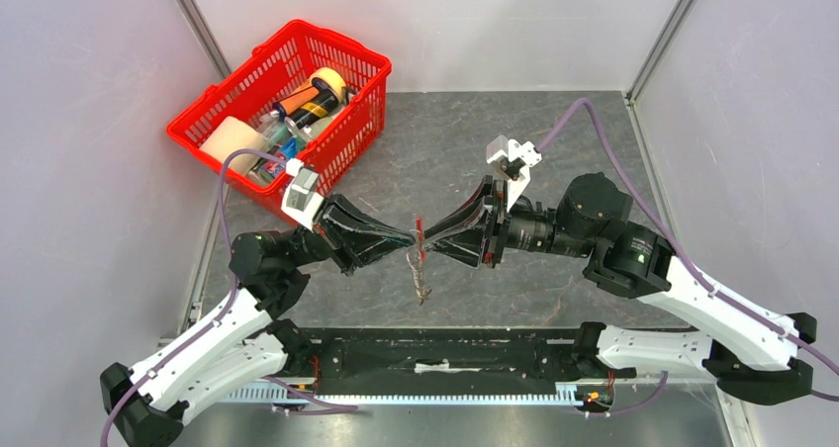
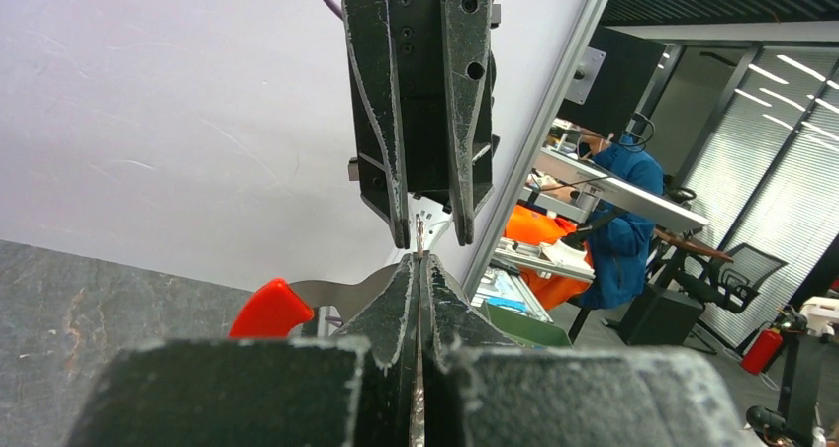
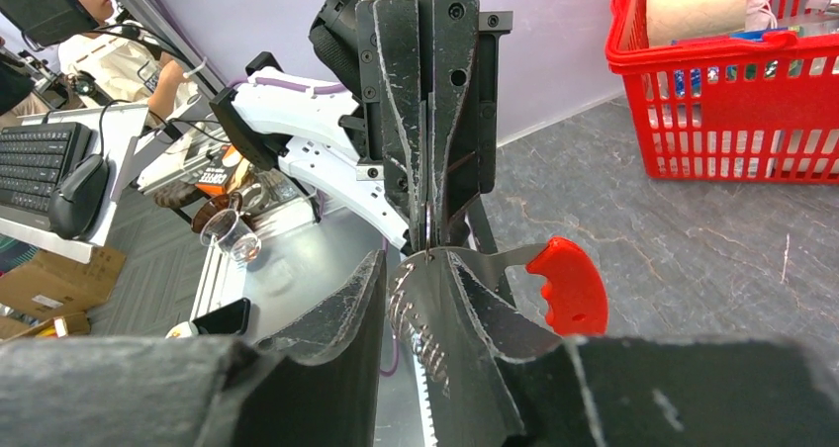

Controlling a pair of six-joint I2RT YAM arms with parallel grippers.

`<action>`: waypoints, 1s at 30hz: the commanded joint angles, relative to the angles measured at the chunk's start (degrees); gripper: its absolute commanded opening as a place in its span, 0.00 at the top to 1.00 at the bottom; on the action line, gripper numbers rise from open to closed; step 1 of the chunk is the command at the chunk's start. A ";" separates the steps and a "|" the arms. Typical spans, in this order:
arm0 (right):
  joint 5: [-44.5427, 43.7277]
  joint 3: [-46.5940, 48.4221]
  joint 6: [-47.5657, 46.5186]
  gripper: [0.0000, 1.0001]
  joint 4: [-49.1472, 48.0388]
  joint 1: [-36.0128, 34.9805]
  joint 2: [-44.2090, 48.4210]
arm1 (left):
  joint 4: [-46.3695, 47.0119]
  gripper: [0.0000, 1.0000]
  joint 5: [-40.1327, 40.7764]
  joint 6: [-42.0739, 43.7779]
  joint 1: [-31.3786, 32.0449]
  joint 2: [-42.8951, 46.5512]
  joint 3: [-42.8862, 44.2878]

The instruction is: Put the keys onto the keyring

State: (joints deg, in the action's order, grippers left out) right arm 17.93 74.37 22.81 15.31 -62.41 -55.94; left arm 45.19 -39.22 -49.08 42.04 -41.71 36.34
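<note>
Top external view: the two arms meet nose to nose over the middle of the grey stone-patterned table (image 1: 554, 279). The left tool (image 1: 411, 237) and the right tool (image 1: 427, 237) are almost tip to tip. Between them hangs the keyring (image 1: 422, 287), a red crescent-shaped clip with a fringe of small grey-tan metal pieces. It is up off the table, its cluster dangling just below the tips.

In the left wrist view the left tool is clenched, its two black fingers pressed flat together with a thin sliver of metal showing at the tips. The clip's red end and silvery shank stick out to the left just beside those fingers, so it grasps the keyring.

In the right wrist view the right tool's jaws stand apart, one on each side of the clip's silvery plate and its coil of small pieces. I cannot tell whether either finger touches the metal. The red end lies outside the jaws, to the right.

Some of the small pieces can be told apart.

A red plastic lattice basket (image 1: 346, 131) holding mixed items stands at the far left of the table, well apart from the tools.
</note>
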 commanded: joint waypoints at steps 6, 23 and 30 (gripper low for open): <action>0.48 0.14 0.47 0.71 -3.65 -0.25 -0.58 | 4.60 0.98 1.37 -2.16 0.67 -0.68 0.50; 0.47 0.12 0.65 0.83 -3.91 -0.32 -1.03 | 5.33 0.98 1.95 -2.07 1.20 -0.21 0.68; 0.42 -0.20 0.58 1.00 -4.66 -0.60 -0.91 | 6.16 0.98 2.04 -2.33 1.46 -0.60 0.45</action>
State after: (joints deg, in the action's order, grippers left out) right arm 18.13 74.37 23.42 13.82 -62.48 -57.10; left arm 47.44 -39.03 -49.67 43.03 -42.59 36.34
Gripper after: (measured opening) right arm 0.011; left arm 0.028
